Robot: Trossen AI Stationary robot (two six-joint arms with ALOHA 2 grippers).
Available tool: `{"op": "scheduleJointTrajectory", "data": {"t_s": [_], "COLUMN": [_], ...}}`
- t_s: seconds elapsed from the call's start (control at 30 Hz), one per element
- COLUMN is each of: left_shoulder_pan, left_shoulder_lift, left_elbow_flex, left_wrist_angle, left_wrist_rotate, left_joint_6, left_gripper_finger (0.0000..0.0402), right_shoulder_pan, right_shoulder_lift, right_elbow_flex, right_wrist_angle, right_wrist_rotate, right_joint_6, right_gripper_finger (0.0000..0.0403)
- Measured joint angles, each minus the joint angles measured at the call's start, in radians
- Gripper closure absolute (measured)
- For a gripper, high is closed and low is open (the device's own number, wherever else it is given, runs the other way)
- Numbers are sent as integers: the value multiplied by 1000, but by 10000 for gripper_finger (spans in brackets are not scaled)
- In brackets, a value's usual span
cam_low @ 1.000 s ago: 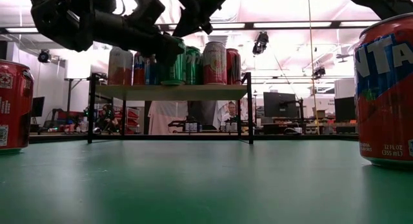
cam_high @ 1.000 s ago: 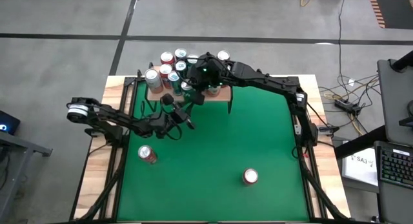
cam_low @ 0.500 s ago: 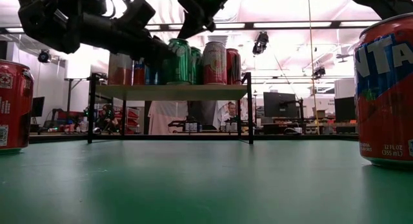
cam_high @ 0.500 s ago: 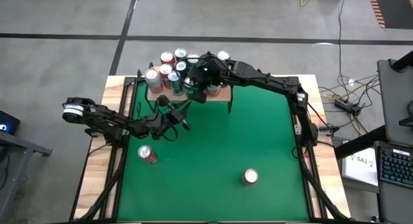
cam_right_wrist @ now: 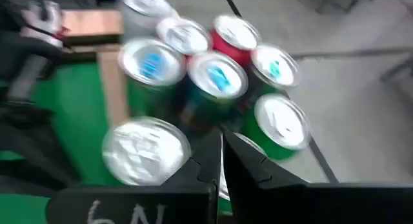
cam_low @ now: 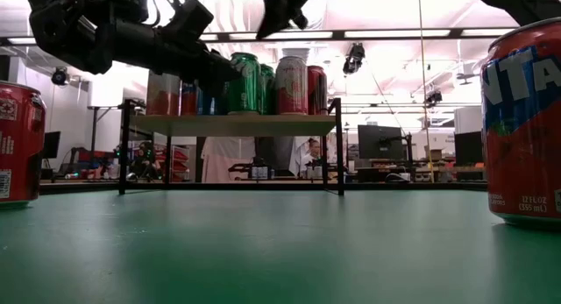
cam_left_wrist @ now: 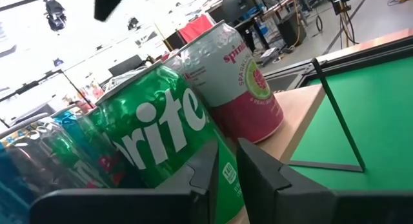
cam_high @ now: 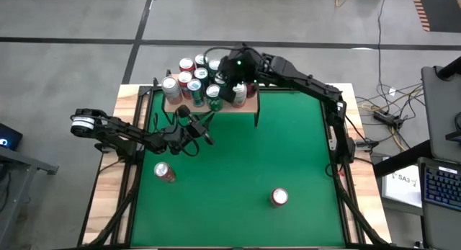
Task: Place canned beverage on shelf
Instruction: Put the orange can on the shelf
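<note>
several cans stand packed together on the shelf (cam_high: 248, 104), a small light-wood board on thin black legs at the far edge of the green table (cam_high: 238, 163). from above i count red, silver and green tops crowded on the board's left and middle. at table height the row reads as a silver-and-red can, a green sprite can (cam_low: 243, 83), a pink-labelled can (cam_low: 292, 86) and a red one at the right end, all upright and shoulder to shoulder.

two more cans wait loose on the green: a red can (cam_high: 164, 172) near the left edge and an orange-red can (cam_high: 279, 197) toward the front right, well apart from each other and from the shelf.

the right gripper (cam_high: 238, 92) hangs over the shelf's right half, above the can tops; its wrist view looks straight down on the lids, and its fingers (cam_right_wrist: 248, 164) sit almost together with only a thin slit between them, holding nothing.

the left gripper (cam_high: 205, 119) sits low, just in front of the shelf's left part, aimed at the cans. its wrist view shows the sprite can (cam_left_wrist: 161, 143) close ahead with the pink-labelled can (cam_left_wrist: 235, 88) beside it on the wood, and its fingers (cam_left_wrist: 258, 173) nearly closed on empty air.
</note>
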Motion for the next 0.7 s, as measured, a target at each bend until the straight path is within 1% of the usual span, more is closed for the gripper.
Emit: {"op": "scheduleJointTrajectory", "data": {"t_s": [0.27,0.7], "left_shoulder_pan": [0,0], "left_shoulder_lift": [0,0], "left_elbow_flex": [0,1], "left_wrist_angle": [6,11], "left_wrist_rotate": [0,0], "left_joint_6": [0,0], "left_gripper_finger": [362,362], "right_shoulder_pan": [-69,-70], "right_shoulder_lift": [11,13], "right_elbow_flex": [-7,-99], "right_wrist_angle": [-31,-4], "right_wrist_rotate": [-4,-7], "right_joint_6": [17,17], "right_gripper_finger": [394,394]}}
